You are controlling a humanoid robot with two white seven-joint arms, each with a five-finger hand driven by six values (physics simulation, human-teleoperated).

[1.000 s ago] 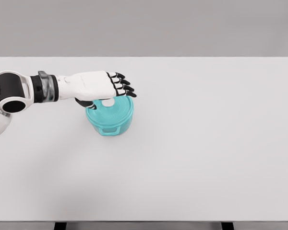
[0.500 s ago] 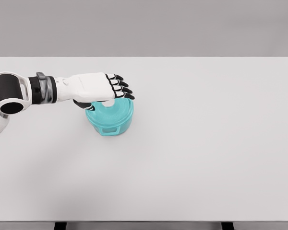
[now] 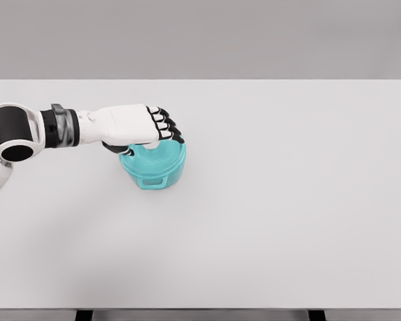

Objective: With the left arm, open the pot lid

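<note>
A teal pot (image 3: 152,175) stands on the white table (image 3: 287,200), left of the middle. Its teal lid (image 3: 164,158) sits closed on top. My left hand (image 3: 163,134) lies over the back of the lid, palm down. The black-tipped fingers (image 3: 168,127) curl down to the right of the lid's white knob, which still partly shows. The left forearm reaches in from the left edge. No right arm shows in this view.
A small handle tab (image 3: 152,180) sticks out of the pot's front wall. The table's front edge runs along the bottom of the picture, with dark legs showing below it.
The left hand's fingers have curled down a little more, to the right of the lid's white knob, which still partly shows. The hand has sunk slightly; pot and lid have not moved.
</note>
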